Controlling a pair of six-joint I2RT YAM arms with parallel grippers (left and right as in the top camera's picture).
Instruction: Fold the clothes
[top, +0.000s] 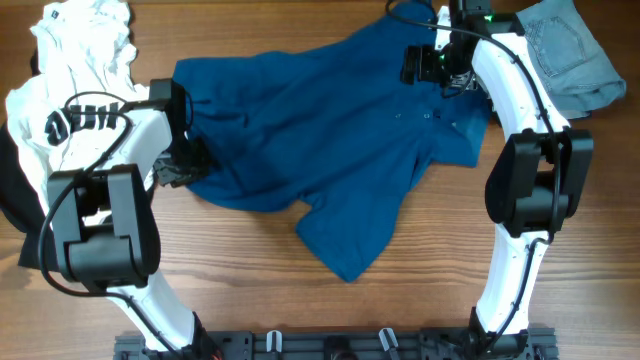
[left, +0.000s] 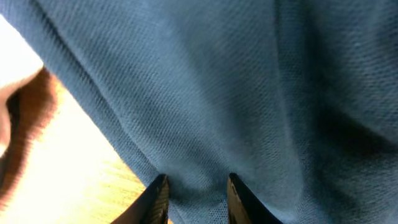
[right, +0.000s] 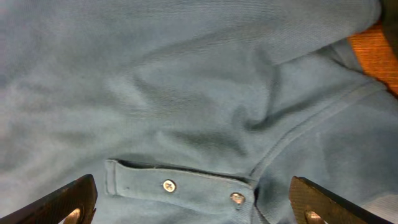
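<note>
Across the middle of the desk (top: 250, 290) we have the teal shirt (top: 330, 140) spread front-up but rumpled, with one sleeve trailing toward the near edge. The white tee (top: 80, 60) is piled far left, just beside the shirt's left edge. The jeans (top: 565, 50) sit at the far right corner, behind the right arm.

Left jaws: narrow, at the shirt's left edge with cloth beneath them. We don't read that as a grip on the shirt yet, and the left wrist view can't show how many layers would be caught.

Right jaws: wide, holding nothing, hovering over the placket (right: 180, 183) near its buttons (right: 168, 185).

We'd say the fold hasn't really started.

Risks from here:
- If the left pulls while the right has no hold, the whole shirt slides instead of folding. It would then bunch up further.
- If the right jaws come down on the placket, they may land on a button and slip. They may also take only the top layer, so the front lifts off the back.
- The creases are already there, so folding over them locks them in.
- A left-side sweep could snag the tee, since it sits that close.
- The loose sleeve may drag and end up outside the fold.
</note>
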